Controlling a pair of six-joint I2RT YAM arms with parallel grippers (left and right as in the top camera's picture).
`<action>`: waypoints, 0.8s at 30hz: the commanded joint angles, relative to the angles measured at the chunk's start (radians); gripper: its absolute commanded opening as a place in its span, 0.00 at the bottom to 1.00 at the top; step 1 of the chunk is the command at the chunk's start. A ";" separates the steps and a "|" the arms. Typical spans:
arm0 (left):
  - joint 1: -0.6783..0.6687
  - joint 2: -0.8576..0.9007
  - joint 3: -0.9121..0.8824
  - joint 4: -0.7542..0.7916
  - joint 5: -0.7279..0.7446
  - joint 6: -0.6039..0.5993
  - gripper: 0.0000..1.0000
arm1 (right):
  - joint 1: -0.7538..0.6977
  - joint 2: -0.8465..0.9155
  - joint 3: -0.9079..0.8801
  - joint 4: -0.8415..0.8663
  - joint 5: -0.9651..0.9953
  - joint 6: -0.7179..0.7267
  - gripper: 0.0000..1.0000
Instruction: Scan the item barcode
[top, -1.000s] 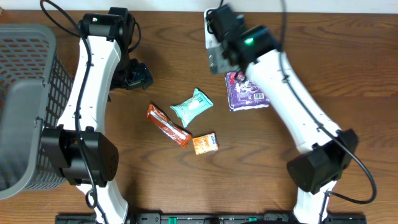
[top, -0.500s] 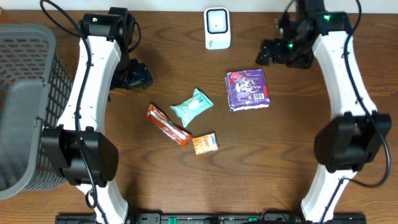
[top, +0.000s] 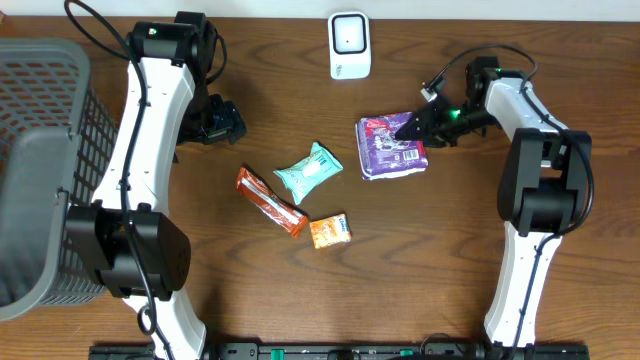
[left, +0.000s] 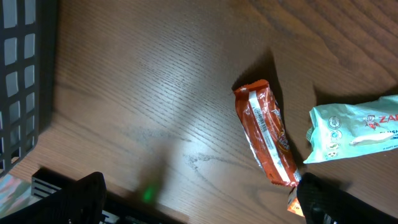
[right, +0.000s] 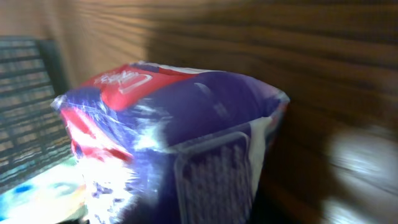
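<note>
Nearest the lower edge of the overhead view, a small orange sachet (top: 329, 231) is seen, with an orange-red bar (top: 270, 201) and a teal packet (top: 308, 171) just above it; none is touched. At centre right lies the purple packet (top: 392, 147), the item chosen for scanning, flat on the table with the right gripper (top: 415, 127) laid against its right edge. The step in hand is judged to be the grasp. The wrist view is blurred and filled by the packet, so it cannot be told whether the fingers are closed on it. The left gripper (top: 218, 122) is held wide apart and empty at upper left. Next, a firm hold is called for, then a lift toward the white scanner (top: 349, 45) at the top edge, barcode turned to it. Half a second before, the right gripper was hanging well apart at upper right; the packet has since been nudged slightly leftward.
</note>
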 joint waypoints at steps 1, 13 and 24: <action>0.003 0.008 -0.005 -0.003 -0.009 -0.013 0.98 | -0.002 0.005 0.007 -0.006 -0.029 -0.008 0.01; 0.003 0.008 -0.005 -0.003 -0.009 -0.013 0.98 | 0.141 -0.415 0.071 -0.094 1.037 0.322 0.01; 0.003 0.008 -0.005 -0.003 -0.009 -0.013 0.98 | 0.430 -0.315 0.039 -0.204 1.722 0.480 0.02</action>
